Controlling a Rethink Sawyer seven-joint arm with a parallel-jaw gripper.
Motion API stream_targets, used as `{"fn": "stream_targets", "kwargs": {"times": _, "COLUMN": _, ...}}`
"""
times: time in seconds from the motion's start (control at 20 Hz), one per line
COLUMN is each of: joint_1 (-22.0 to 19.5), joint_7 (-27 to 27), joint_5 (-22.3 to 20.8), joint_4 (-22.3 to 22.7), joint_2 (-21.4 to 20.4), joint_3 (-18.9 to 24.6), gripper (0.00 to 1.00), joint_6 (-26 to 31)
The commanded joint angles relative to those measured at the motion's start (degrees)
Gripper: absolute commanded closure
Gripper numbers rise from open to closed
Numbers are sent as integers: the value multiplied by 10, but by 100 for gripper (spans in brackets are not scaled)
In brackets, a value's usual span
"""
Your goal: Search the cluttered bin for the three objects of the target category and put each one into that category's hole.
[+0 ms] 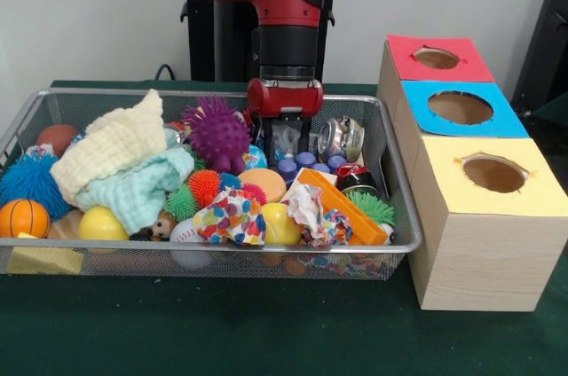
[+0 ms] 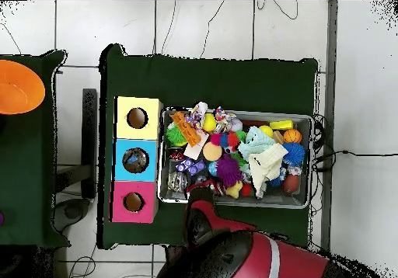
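The wire mesh bin (image 1: 404,216) is packed with toys and cloths; it also shows in the overhead view (image 2: 312,160). My gripper (image 1: 286,141) is down inside the bin at its far side, right of a purple spiky ball (image 1: 217,132). A clear crinkly crushed bottle (image 1: 287,138) with some blue on it sits right at the gripper. I cannot tell whether it is gripped. No other bottle shows among the clutter. In the overhead view my arm (image 2: 204,213) covers the gripper.
Three wooden boxes with holes stand right of the bin: red (image 1: 408,48), blue (image 1: 417,97), yellow (image 1: 444,181). In the overhead view the blue box's hole (image 2: 134,160) shows something inside. A crushed silver can (image 1: 342,138) and a blue toy brick with round studs lie beside the gripper.
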Motion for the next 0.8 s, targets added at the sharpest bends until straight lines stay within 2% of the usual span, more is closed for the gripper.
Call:
{"fn": "stream_targets", "kwargs": {"times": 0.05, "joint_1": -12, "joint_7": 133, "joint_5": -11, "joint_4": -67, "joint_2": 79, "joint_3": 8, "gripper": 0, "joint_6": 26}}
{"fn": "stream_targets", "kwargs": {"times": 0.6, "joint_1": -7, "joint_7": 150, "joint_5": 1, "joint_4": -61, "joint_2": 88, "joint_3": 5, "gripper": 0, "joint_6": 25}}
{"fn": "stream_targets", "kwargs": {"times": 0.65, "joint_1": -5, "joint_7": 152, "joint_5": 3, "joint_4": -60, "joint_2": 87, "joint_3": 3, "gripper": 100, "joint_6": 24}}
{"fn": "stream_targets", "kwargs": {"times": 0.8, "joint_1": 2, "joint_7": 153, "joint_5": 11, "joint_4": -58, "joint_2": 85, "joint_3": -3, "gripper": 100, "joint_6": 27}}
